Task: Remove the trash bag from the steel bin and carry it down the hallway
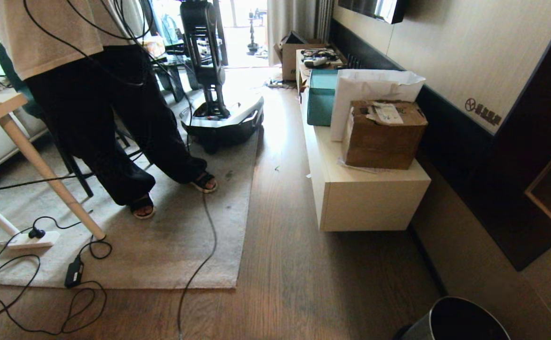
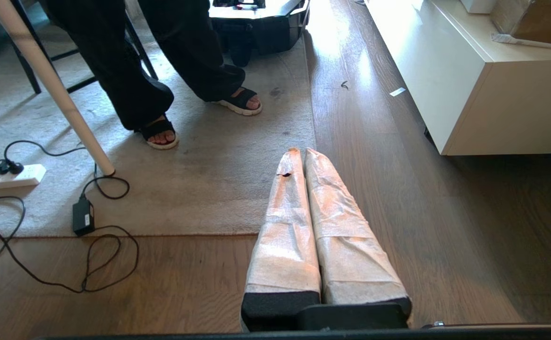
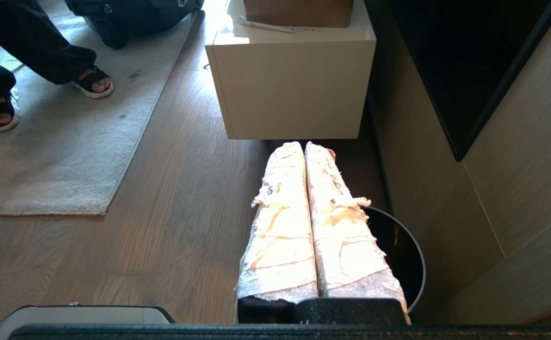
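Note:
The steel bin [image 1: 424, 326] stands on the wooden floor at the lower right, close to the wall; only its rim and dark inside show. No trash bag shows in any view, and the hallway is out of view. Neither gripper appears in the head view. In the right wrist view my right gripper [image 3: 303, 145] is shut and empty, its taped fingers pressed together above and just beside the bin [image 3: 400, 245]. In its own wrist view my left gripper [image 2: 302, 152] is shut too, with nothing held, hanging over the floor by the rug's edge.
A person [image 1: 114, 118] stands on the grey rug [image 1: 171, 245] at the left, beside a table leg [image 1: 48, 174], a power strip [image 1: 32, 240] and loose cables. A low white cabinet [image 1: 365, 198] carrying a cardboard box [image 1: 381, 134] stands ahead of the bin. Another wheeled machine [image 1: 221, 118] is further back.

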`<state>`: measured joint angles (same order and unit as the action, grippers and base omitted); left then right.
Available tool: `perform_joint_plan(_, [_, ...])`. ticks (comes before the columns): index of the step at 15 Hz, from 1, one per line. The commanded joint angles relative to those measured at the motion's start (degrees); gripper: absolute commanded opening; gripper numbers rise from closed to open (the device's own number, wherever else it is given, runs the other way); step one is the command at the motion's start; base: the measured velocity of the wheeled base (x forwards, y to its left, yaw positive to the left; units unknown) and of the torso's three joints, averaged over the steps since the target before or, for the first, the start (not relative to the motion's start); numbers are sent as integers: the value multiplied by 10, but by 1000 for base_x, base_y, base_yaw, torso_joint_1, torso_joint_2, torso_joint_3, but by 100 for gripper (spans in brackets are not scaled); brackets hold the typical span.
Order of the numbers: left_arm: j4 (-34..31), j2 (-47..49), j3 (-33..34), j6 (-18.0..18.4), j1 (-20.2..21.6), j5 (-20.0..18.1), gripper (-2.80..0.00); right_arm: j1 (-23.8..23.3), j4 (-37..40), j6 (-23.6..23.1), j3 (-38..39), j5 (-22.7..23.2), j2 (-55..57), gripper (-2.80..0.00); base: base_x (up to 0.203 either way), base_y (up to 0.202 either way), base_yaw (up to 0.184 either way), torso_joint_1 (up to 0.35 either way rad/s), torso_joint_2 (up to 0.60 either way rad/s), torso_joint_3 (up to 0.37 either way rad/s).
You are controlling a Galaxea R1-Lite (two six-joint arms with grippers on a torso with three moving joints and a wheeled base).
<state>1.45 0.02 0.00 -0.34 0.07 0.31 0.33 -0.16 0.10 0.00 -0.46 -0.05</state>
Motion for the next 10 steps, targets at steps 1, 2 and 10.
perform_joint_plan(1, [0, 0, 7, 0, 0, 0, -280, 0, 0, 0, 0, 0, 0, -280, 0, 0, 0, 0, 0, 0])
perform_joint_plan(2, [0, 0, 7, 0, 0, 0, -280, 0, 0, 0, 0, 0, 0, -280, 0, 0, 0, 0, 0, 0])
perform_joint_plan(10, [0, 0, 7, 0, 0, 0, -280, 0, 0, 0, 0, 0, 0, -280, 0, 0, 0, 0, 0, 0])
